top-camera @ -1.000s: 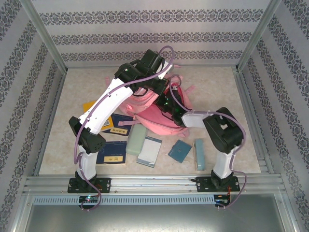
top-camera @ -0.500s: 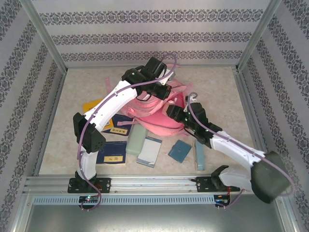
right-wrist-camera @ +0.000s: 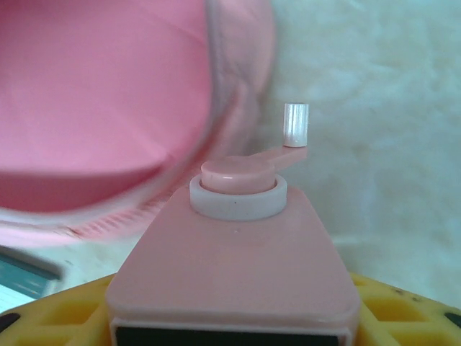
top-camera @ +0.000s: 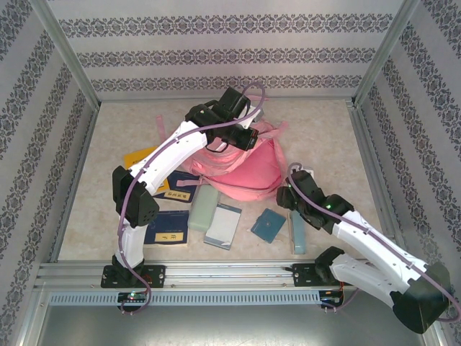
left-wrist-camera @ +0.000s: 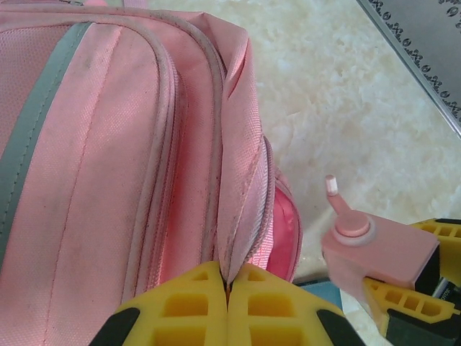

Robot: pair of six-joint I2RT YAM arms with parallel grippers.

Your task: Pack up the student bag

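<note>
- Closest to the arm bases, loose things lie in a row on the desk [top-camera: 324,130]: a blue book [top-camera: 167,227], a pale green case [top-camera: 204,207], a white-and-blue notebook [top-camera: 223,225], a small teal book [top-camera: 268,223] and a long teal case [top-camera: 297,232]. None has shifted over the last second, and none is packed.
- Just behind that row, the right gripper [top-camera: 295,189] is clamped on a pink pencil sharpener [right-wrist-camera: 232,267] with a small crank on top.
- A second ago this gripper hung over the middle of the bag with its arm folded up. It has since drawn back to the bag's near right edge, and its elbow has swung out low to the right.
- The student bag [top-camera: 248,173] lies mid-desk, its near edge just beside the green case. With the right arm out of the way, more of its pink panel shows.
- At the bag's far side, the left gripper [left-wrist-camera: 227,285] has its fingers pressed together on a fold of fabric by the zip edge. It is in much the same place as before. A narrow slit of darker pink lining shows beside the fold.
- The sharpener is judged not yet inside. The pull-back carries it away from the bag's wide-open mouth, which will need the left gripper to hold the fold up.
</note>
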